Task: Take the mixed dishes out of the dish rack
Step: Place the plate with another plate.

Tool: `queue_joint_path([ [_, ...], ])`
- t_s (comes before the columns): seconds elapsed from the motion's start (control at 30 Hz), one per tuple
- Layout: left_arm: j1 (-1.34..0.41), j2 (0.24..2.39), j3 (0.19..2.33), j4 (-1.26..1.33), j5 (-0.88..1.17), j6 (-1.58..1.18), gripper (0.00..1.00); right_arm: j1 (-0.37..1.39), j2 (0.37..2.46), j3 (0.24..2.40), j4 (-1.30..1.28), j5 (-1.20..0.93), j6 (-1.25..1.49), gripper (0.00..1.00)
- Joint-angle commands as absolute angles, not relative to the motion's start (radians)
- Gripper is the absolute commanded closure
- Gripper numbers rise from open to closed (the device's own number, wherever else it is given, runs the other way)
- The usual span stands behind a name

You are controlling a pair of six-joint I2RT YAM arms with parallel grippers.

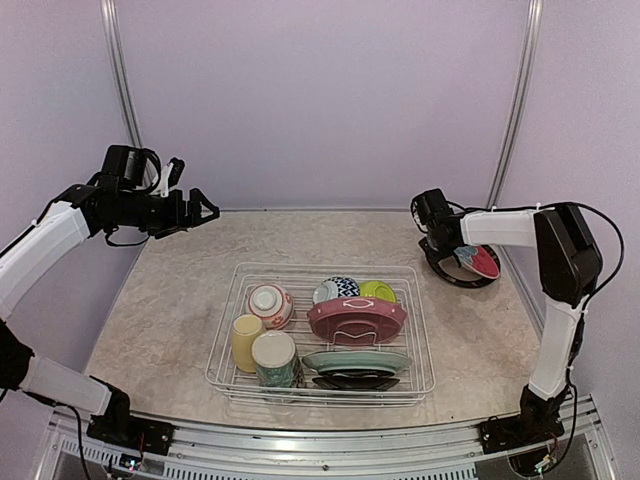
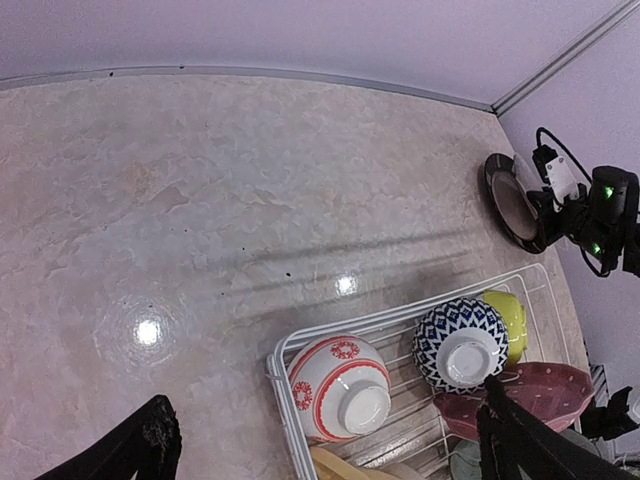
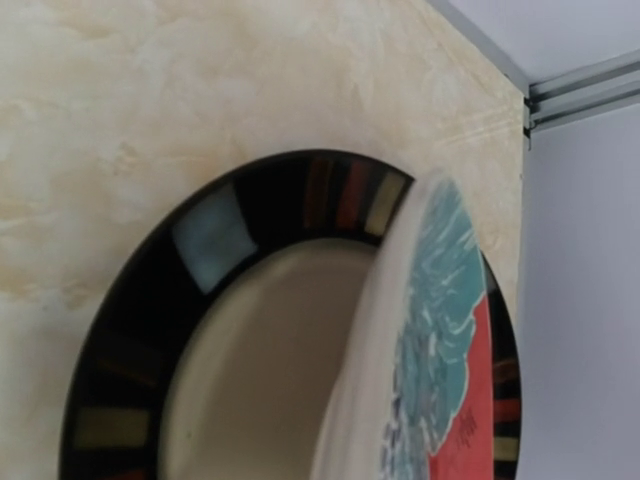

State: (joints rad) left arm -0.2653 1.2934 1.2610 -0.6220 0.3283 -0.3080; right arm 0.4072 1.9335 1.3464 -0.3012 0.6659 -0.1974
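Clamping the rim of a red-and-teal plate point(image 1: 480, 262), the right gripper point(image 1: 452, 250) was clenched and hung right of and behind the dish rack point(image 1: 300, 278). The plate was tilted steeply, almost on edge, over a black-rimmed plate point(image 1: 438, 270) lying flat on the counter point(image 1: 180, 300). The wrist view showed its pale back against the cream well of the lower plate; couldn't tell if they touched.

Step judged: stacking an unloaded plate on the pile beside the rack. Next move probably calls for laying the plate flat, opening the jaws, backing off clear, then going back to the rack. Risk: the tilted plate could slide or clack down if let go early.

The left gripper point(image 1: 200, 212) was released, jaws wide, holding nothing, up high left of and behind the rack.

Rack contents:
- Back row: red-patterned bowl point(image 1: 269, 304), black-and-white bowl point(image 1: 338, 289) and lime-green bowl point(image 1: 378, 291), the first two upside down.
- Middle right: maroon plate point(image 1: 357, 318) standing on edge.
- Front left: pale yellow mug point(image 1: 246, 342) just beside the floral cup point(image 1: 275, 358).
- Front right: teal plate point(image 1: 357, 360), then black plate point(image 1: 355, 381) nearest the front wall.

Most of the load was in the rack, so the task looked early.
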Motion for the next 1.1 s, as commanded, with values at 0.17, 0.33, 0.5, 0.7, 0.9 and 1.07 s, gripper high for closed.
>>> queue_joint_path([
  [0.17,-0.270,1.282,1.279,-0.630,0.325,-0.304,0.01,0.399,2.044,1.419,-0.236,0.741,-0.230,0.94],
  [0.33,-0.275,1.282,1.279,-0.632,0.320,-0.302,0.01,0.399,2.071,1.416,-0.230,0.734,-0.226,0.81],
  [0.5,-0.275,1.282,1.279,-0.632,0.321,-0.303,0.01,0.399,2.069,1.413,-0.258,0.704,-0.207,0.67],
  [0.7,-0.277,1.282,1.279,-0.632,0.321,-0.303,0.01,0.400,2.028,1.422,-0.313,0.626,-0.170,0.48],
  [0.9,-0.279,1.282,1.281,-0.635,0.319,-0.301,0.01,0.397,1.953,1.448,-0.398,0.556,-0.112,0.33],
  [1.07,-0.279,1.278,1.282,-0.636,0.321,-0.301,0.01,0.397,1.855,1.427,-0.444,0.510,-0.081,0.27],
])
